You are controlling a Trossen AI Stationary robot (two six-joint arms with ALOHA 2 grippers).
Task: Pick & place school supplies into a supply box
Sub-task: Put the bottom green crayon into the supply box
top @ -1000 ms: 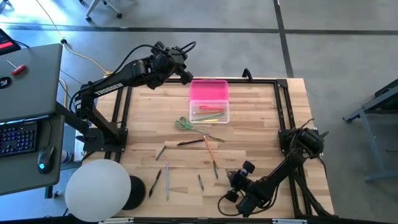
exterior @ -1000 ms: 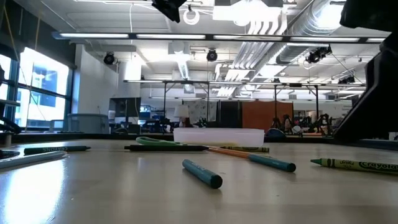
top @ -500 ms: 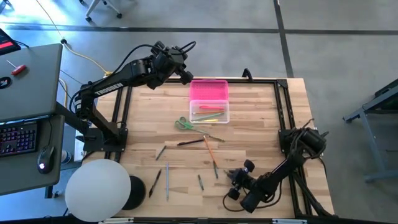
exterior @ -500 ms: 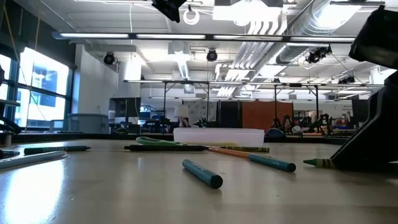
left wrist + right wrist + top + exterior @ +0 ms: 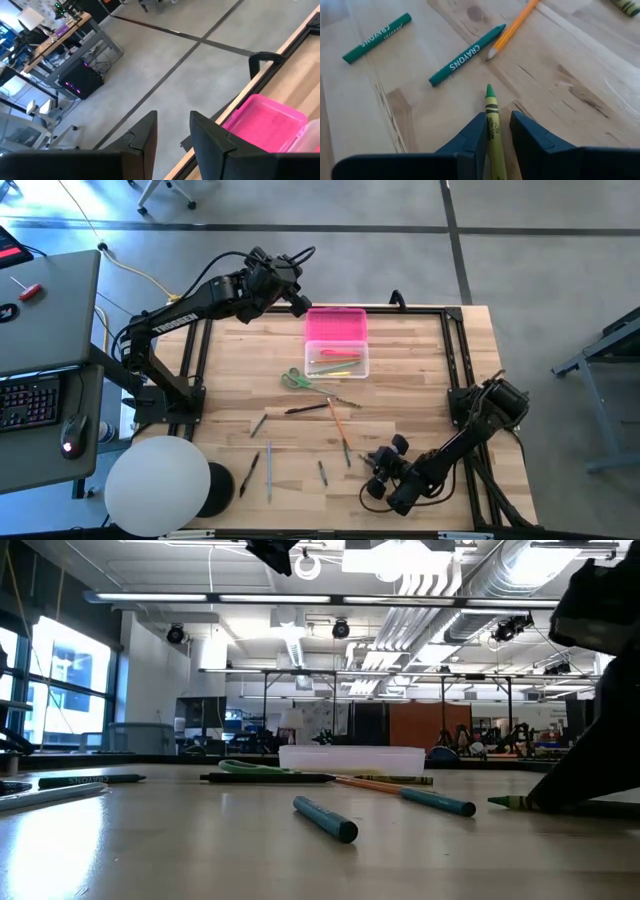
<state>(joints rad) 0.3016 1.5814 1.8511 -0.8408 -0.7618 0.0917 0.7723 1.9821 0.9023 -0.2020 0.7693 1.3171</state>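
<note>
My right gripper (image 5: 497, 116) is low over the table's near right part (image 5: 368, 470). It is open, with a narrow gap between its fingers. A yellow-green crayon (image 5: 491, 107) lies flat on the wood between the two fingers, its tip (image 5: 505, 802) sticking out past them. Two teal crayons (image 5: 465, 56) and an orange pencil (image 5: 512, 30) lie just beyond. The supply box stands open near the far edge, with its pink lid (image 5: 336, 325) and its clear base (image 5: 338, 361) holding a few pens. Green-handled scissors (image 5: 295, 379) lie beside it. My left gripper (image 5: 300, 302) hovers open above the box's far left corner.
Several pens and pencils are scattered over the middle and near left of the table (image 5: 268, 470). A black frame rail (image 5: 455, 360) runs along the table's sides. A white round object (image 5: 157, 485) sits at the near left corner. A desk with a keyboard (image 5: 28, 400) stands to the left.
My right gripper has come down over the yellow-green crayon. In the low view the crayon's labelled body showed in full before, and now only its tip shows in front of the dark gripper. The crayon itself has stayed in place on the table.
</note>
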